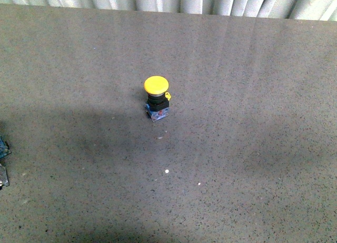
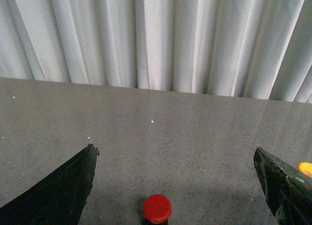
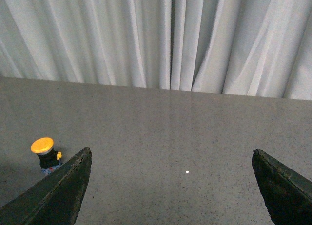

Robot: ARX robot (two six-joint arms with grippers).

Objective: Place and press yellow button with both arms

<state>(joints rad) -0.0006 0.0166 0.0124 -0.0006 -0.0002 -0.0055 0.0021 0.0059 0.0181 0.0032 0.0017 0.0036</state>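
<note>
A grey speckled table (image 1: 253, 148) fills your front view, and a white pleated curtain (image 1: 174, 1) hangs along its far edge. Soft shadows lie across the near half of the table.

The yellow button (image 1: 157, 99) stands upright near the middle of the table, slightly toward the far side and alone, well apart from either arm. It looks already placed. Nothing is touching its cap, so pressing seems to be the step left for you, though the pictures cannot show whether it has been pressed already.

The button is small. It has a round, domed yellow cap, a black collar under the cap, and a blue-grey square base resting flat on the table. A tiny yellow tab sticks out on its right side.

At the far left edge of the front view, a sliver of dark hardware shows, too little to identify.

Your left gripper (image 2: 173, 186) has its jaws spread wide with nothing between them. A red button (image 2: 157, 208) sits on the table close under this gripper, and a bit of yellow peeks from behind one finger.

Your right gripper (image 3: 170, 186) is also spread wide and empty. From its camera, the yellow button appears just beyond one finger (image 3: 58, 196), not between the jaws.
</note>
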